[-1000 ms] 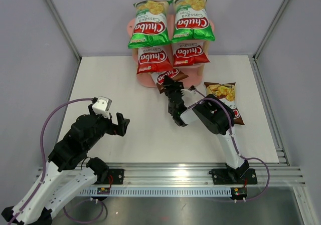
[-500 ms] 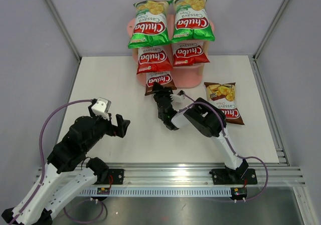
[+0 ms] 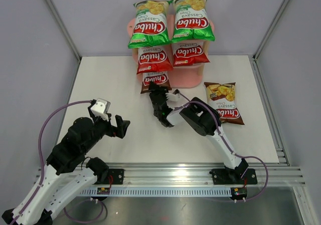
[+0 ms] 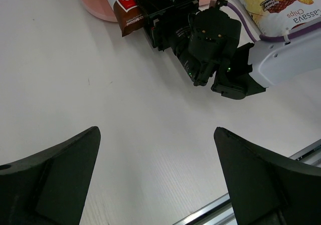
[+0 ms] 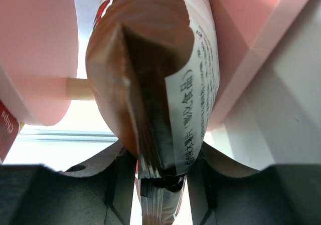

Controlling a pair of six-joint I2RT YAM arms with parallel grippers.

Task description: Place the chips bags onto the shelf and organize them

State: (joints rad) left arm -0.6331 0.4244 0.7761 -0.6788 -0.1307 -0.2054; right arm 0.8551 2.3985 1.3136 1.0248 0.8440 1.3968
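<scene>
Pink shelf holds four bags; right hand pinches brown bag.

Brand print on six chips bags, all reading upside down from the overhead camera.

The left green bag and the right green bag each carry a red "Chuba" logo with "Cassava Chips" in dark letters on white beside it; the left red bag shows "Chuba" with "Cassava" at its far edge; the right red bag shows "Chuba"; the left dark brown bag shows "Chuba", cut off at the frame edge in the left wrist view; the right dark brown bag reads "Cassava Chips", its logo only partly in view; in the right wrist view the back of the left dark brown bag bears a column of small print with bracketed characters, too fine to read with certainty.
</scene>
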